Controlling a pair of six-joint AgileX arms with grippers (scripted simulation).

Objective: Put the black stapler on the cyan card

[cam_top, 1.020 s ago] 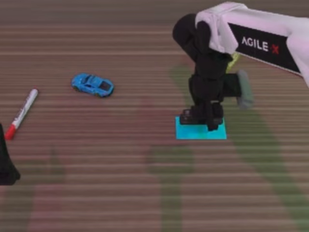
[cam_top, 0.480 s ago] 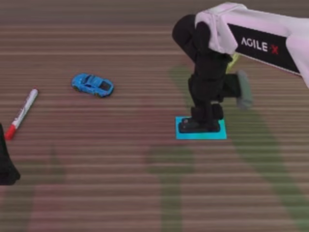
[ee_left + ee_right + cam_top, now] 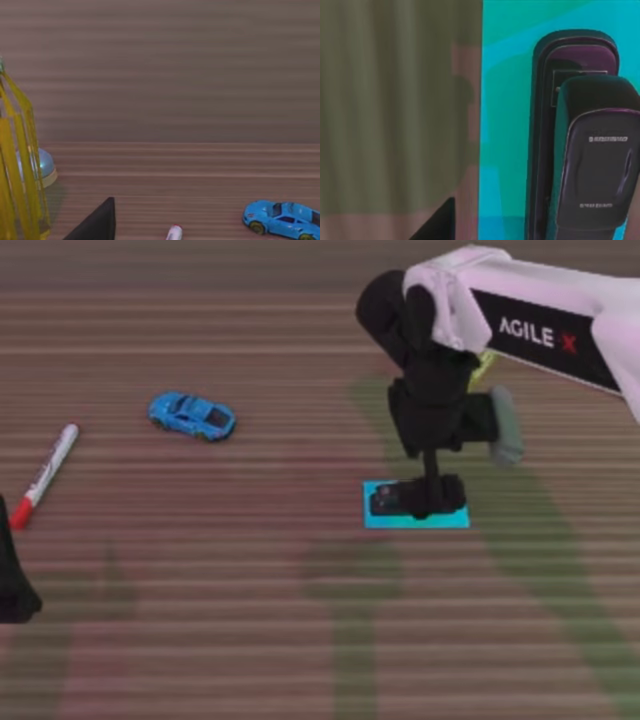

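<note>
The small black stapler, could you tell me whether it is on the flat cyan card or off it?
On it. The small black stapler lies lengthwise within the flat cyan card's edges, under the right gripper.

- Top view looks straight down on the striped brown wooden table [image 3: 200,570].
- Left wrist view faces low across it, sharing the small blue toy car [image 3: 192,415] [image 3: 282,218].
- Right wrist view sits close above the flat bright cyan card [image 3: 505,125] [image 3: 378,520].

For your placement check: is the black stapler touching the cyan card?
Touching. In the right wrist view the black stapler lies flat on the cyan card with no gap; the top view shows it within the card's edges.
</note>
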